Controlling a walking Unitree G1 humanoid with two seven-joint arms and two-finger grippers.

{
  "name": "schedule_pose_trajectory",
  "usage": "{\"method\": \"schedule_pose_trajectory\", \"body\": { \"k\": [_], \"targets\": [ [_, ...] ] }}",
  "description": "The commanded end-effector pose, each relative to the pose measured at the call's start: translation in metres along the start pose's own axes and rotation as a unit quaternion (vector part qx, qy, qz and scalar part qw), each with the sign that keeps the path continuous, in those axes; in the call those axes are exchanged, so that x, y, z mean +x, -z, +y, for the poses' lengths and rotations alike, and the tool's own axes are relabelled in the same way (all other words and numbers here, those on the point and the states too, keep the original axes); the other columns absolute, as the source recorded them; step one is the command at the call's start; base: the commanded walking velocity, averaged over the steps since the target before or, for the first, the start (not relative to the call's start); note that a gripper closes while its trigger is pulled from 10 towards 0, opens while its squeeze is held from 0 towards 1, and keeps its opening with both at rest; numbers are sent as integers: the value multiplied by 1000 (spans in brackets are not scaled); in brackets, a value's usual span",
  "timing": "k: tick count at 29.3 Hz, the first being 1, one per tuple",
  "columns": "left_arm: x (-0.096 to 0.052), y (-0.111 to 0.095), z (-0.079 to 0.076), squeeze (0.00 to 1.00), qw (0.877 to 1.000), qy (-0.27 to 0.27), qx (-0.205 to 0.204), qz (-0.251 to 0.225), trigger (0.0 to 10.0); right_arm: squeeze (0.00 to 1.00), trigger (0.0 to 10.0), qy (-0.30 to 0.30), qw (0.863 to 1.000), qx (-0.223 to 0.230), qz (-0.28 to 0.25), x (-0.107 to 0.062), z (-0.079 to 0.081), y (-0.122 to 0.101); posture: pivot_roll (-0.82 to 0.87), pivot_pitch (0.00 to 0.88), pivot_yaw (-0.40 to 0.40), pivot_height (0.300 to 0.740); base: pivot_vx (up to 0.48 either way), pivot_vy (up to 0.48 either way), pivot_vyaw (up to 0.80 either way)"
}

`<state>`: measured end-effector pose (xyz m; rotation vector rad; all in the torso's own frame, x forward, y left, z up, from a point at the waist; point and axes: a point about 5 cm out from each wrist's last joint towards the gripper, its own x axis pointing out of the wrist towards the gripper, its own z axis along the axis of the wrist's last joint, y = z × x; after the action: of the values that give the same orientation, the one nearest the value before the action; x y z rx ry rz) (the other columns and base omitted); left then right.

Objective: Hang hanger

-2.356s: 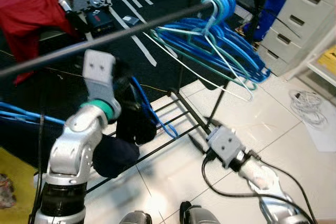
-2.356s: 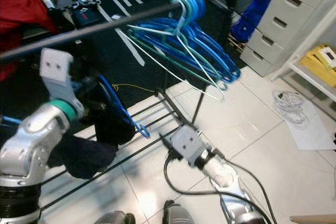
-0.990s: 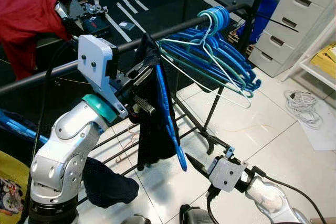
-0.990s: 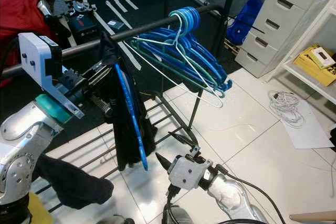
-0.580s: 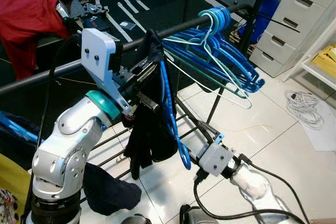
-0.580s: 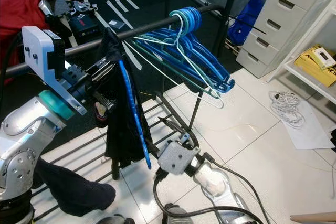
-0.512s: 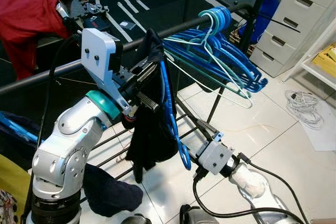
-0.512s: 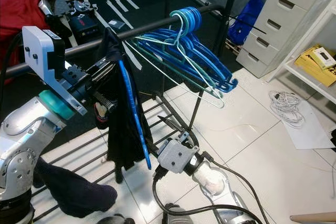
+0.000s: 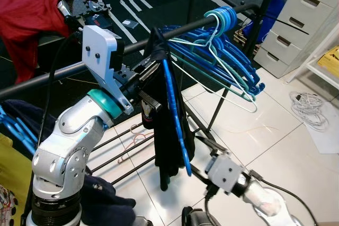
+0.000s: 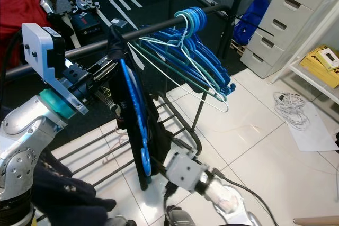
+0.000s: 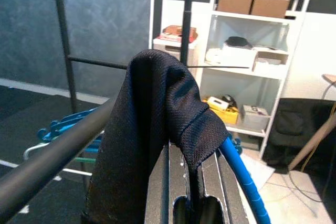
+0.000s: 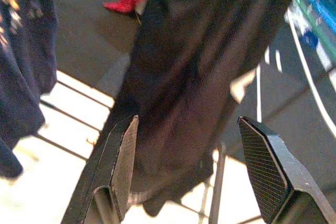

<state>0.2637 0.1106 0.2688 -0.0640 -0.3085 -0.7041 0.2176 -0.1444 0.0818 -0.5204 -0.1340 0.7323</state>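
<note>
**Hanger at the rail, garment draped**

Left gripper (image 9: 151,86) raised to the black rail (image 9: 63,72), jaws closed tight on the blue hanger (image 9: 175,115) and the dark garment (image 9: 168,141) draped over it. Hanger's top right at the rail, left of the bunch of blue hangers (image 9: 222,62) already hooked on near the rail's far right end; whether hooked over the rail or only held against it, cannot tell. Garment hanging straight down from the hanger toward the white tiled floor (image 9: 275,141), blue hanger arm running down its right side. From the left wrist, cloth (image 11: 157,108) bunched over closed fingers (image 11: 163,192), blue bar (image 11: 244,179) just beside them, rail (image 11: 58,153) passing alongside.

Right gripper (image 12: 184,177) low and near, beside the garment's lower end, jaws spread wide and holding nothing, dark cloth (image 12: 199,77) hanging just beyond them. Right arm's grey wrist box (image 10: 183,173) close to the garment's lower edge.

Red cloth (image 9: 32,9) at far left, dark blue clothes (image 9: 100,205) hanging near left, white drawers (image 9: 302,25) and a blue bag (image 9: 273,6) at far right, coiled white cable (image 9: 310,109) on the tiles.
</note>
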Motion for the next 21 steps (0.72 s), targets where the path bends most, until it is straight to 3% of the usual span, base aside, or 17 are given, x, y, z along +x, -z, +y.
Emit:
{"method": "schedule_pose_trajectory", "body": {
  "k": [1, 3, 4, 5, 7, 9, 12, 17, 21],
  "targets": [
    [1, -2, -1, 0, 1000, 3, 1, -2, 10000, 0, 10000, 15, 998, 46, 47, -9, 3, 17, -64, 64, 69, 740, 0, 0, 0],
    [1, -2, -1, 0, 1000, 3, 1, -2, 10000, 0, 10000, 15, 998, 46, 47, -9, 3, 17, -64, 64, 69, 740, 0, 0, 0],
    [2, -1, -2, 0, 1000, 5, 1, -1, 10000, 0, 10000, -9, 994, 101, 49, -9, 9, 19, -62, 62, 74, 740, 0, 0, 0],
    [2, -1, -2, 0, 1000, 5, 1, -1, 10000, 0, 10000, -9, 994, 101, 49, -9, 9, 19, -62, 62, 74, 740, 0, 0, 0],
    [3, -1, -1, 0, 1000, 8, 1, 1, 10000, 0, 10000, -81, 981, 173, 21, -5, 13, 6, -64, 59, 80, 740, 0, 0, 0],
    [3, -1, -1, 0, 1000, 9, 1, 2, 10000, 0, 10000, -109, 977, 181, 10, -5, 11, -1, -67, 57, 80, 740, 0, 0, 0],
    [4, -1, -1, 0, 1000, 11, 1, 1, 10000, 0, 10000, -133, 979, 153, -1, -1, 3, -11, -64, 53, 78, 740, 0, 0, 0],
    [4, -1, -2, 0, 1000, 11, 0, 0, 10000, 0, 10000, -115, 987, 111, -5, 10, -4, -10, -59, 51, 80, 740, 0, 0, 0],
    [4, -2, -2, 0, 1000, 11, 0, -1, 10000, 0, 10000, -107, 988, 108, -5, 15, -6, -8, -59, 49, 81, 740, 0, 0, 0]
  ]
}}
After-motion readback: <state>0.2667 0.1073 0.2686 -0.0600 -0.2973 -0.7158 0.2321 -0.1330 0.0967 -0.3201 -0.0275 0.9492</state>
